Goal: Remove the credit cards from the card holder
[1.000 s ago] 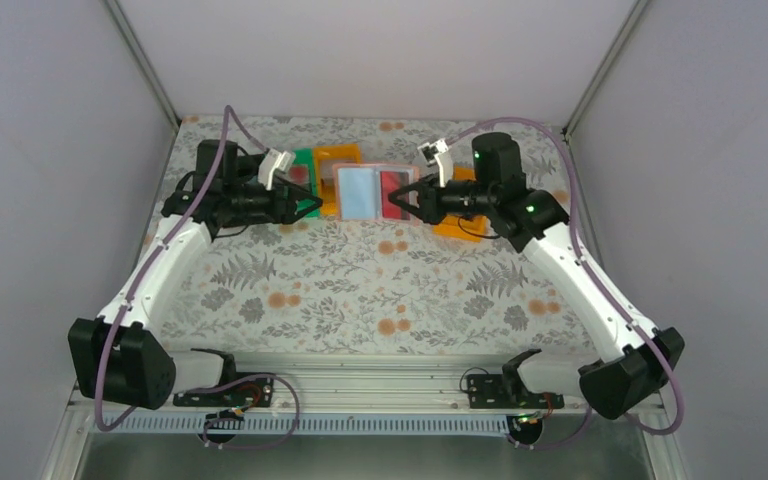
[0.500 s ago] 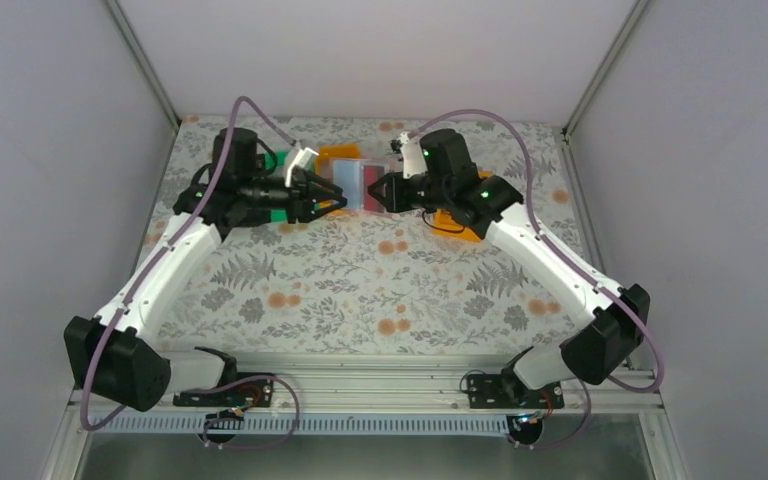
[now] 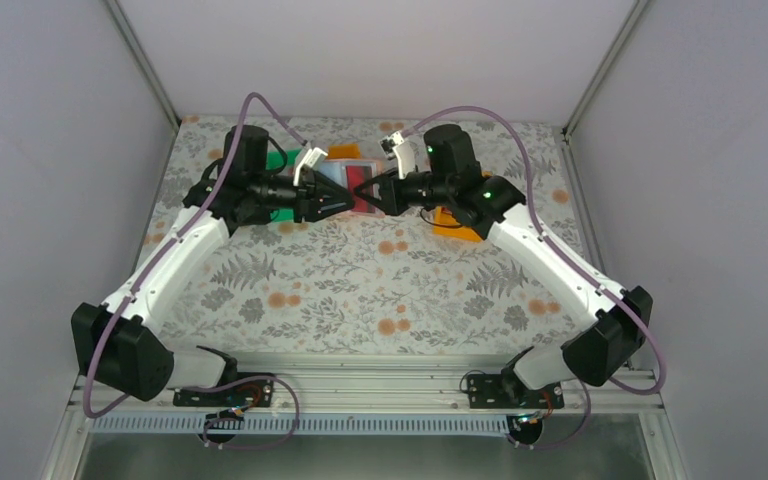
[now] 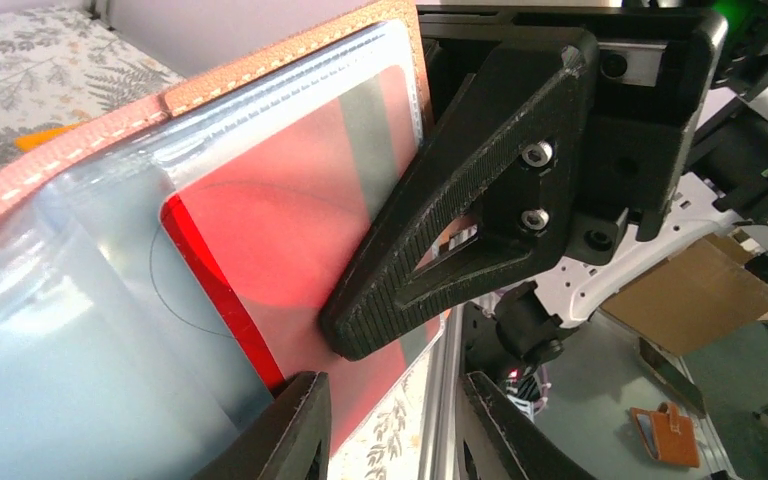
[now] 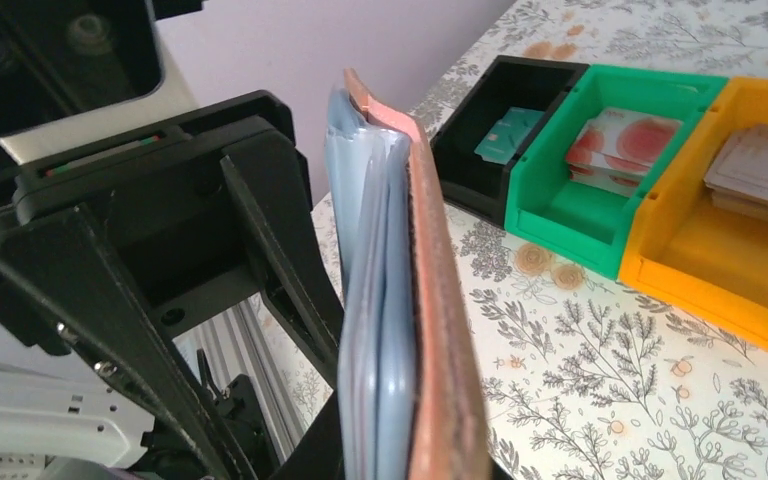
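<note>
card holder (image 5: 438, 300) held upright on edge, inside facing spread left gripper (image 4: 390, 400); right gripper (image 3: 373, 193) pinches it

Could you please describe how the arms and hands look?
The left arm and right arm have white links, black joints and looping purple cables. The left hand and right hand have black triangular fingers. The right arm shows green lights.

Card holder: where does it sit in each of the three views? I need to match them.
Top external: card holder at the far centre of the floral table.
Left wrist: fills left and centre, clear sleeves facing the camera.
Right wrist: edge-on, upright at centre.
Shared landmark: the floral table, in all three.
</note>
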Robot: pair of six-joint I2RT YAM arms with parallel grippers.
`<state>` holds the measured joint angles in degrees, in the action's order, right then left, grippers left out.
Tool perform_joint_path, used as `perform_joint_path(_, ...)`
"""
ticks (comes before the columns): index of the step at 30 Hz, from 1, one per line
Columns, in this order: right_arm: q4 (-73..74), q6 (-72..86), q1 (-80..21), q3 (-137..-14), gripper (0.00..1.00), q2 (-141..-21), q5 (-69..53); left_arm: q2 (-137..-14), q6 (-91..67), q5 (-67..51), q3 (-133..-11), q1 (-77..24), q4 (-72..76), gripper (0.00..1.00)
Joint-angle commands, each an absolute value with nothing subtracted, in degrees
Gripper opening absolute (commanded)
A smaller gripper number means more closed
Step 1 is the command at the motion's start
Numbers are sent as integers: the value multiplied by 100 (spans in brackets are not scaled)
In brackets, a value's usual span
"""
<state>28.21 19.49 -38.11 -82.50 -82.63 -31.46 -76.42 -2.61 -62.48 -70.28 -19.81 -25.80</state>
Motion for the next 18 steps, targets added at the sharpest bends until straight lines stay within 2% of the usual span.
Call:
perform_joint_path(1, 2295, 1506, -3965, -8247, 4, -7864, -4245, -7666, -299, -6190, -7161, -1935, -2557, 33)
perform_joint_path(8, 2183, 1366, -3964, -8259, 4, -7724, -4758, -7641, -190, -6245, -7284, -1656, -2623, 33)
perform_joint_path(16, 1969, 1479, -3975, -8282, 4, -7945, -4790, -7731, 56, -6656, -7619, -2018, -2748, 32)
perform_joint_path(18, 1948, 1477, -3973, -8288, 4, -7986, -4729, -7763, 19, -6788, -7654, -2070, -2724, 26)
